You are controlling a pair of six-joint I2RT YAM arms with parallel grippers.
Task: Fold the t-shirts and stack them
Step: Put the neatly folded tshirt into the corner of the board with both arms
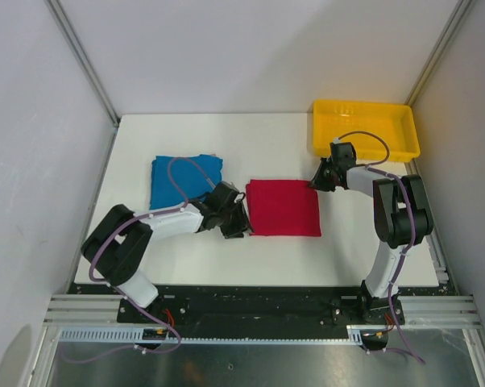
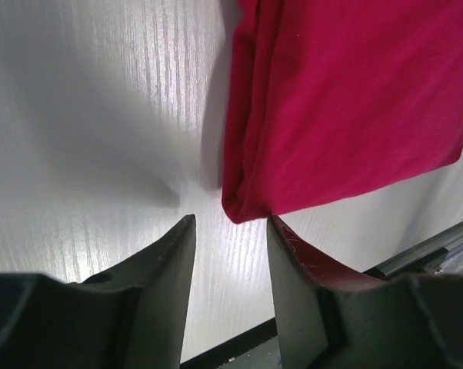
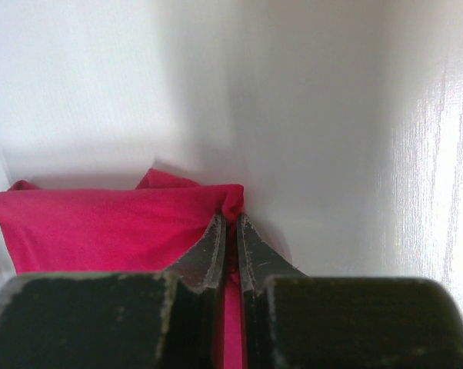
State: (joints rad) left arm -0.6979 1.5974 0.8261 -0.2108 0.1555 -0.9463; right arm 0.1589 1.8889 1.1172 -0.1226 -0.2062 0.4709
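The crimson red t-shirt (image 1: 283, 207) lies folded into a square at the table's middle. The blue t-shirt (image 1: 184, 179) lies folded to its left, partly under the left arm. My left gripper (image 1: 235, 226) is open at the red shirt's near left corner; in the left wrist view that corner (image 2: 243, 207) sits just beyond the gripper's (image 2: 230, 224) fingertips, not between them. My right gripper (image 1: 316, 185) is shut on the red shirt's far right corner (image 3: 230, 201), and red cloth shows pinched between its (image 3: 230, 221) fingers.
A yellow plastic tray (image 1: 365, 129) stands at the back right, just behind the right gripper. White walls close in the table on three sides. The table's near edge and a metal rail (image 2: 424, 250) lie close to the left gripper.
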